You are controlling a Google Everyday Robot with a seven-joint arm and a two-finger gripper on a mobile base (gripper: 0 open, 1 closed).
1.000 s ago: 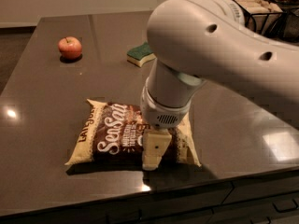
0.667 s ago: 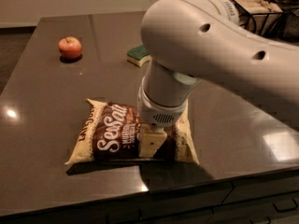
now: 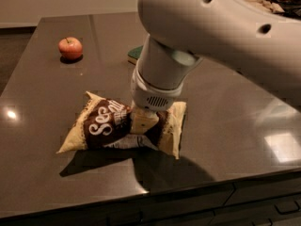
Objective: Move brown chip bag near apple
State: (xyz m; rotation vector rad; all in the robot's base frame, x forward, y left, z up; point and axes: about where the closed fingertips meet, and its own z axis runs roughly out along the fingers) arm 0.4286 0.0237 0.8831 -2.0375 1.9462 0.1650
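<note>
Bag [image 3: 101,124] near the front edge of the table [image 3: 225,107], dark brown face up, cream-yellow ends raised off the surface, middle creased and bunched. White script on the left half: "Sea" legible, the rest lost in the folds and behind the gripper. Smaller print below it too small to read.

Gripper [image 3: 143,122] tilted down on the bag's middle, clamped on the bunched foil, one cream finger [image 3: 142,121] showing against the brown. Above it a grey wrist with a vent grille, then the thick white arm [image 3: 211,27] across the upper right.

Apple [image 3: 70,48] upright, stem up, at the far left of the table, well apart from the bag. Sponge [image 3: 135,54], green edge only, mostly hidden behind the arm, between apple and arm. Drawer fronts [image 3: 263,206] below the table's front edge.
</note>
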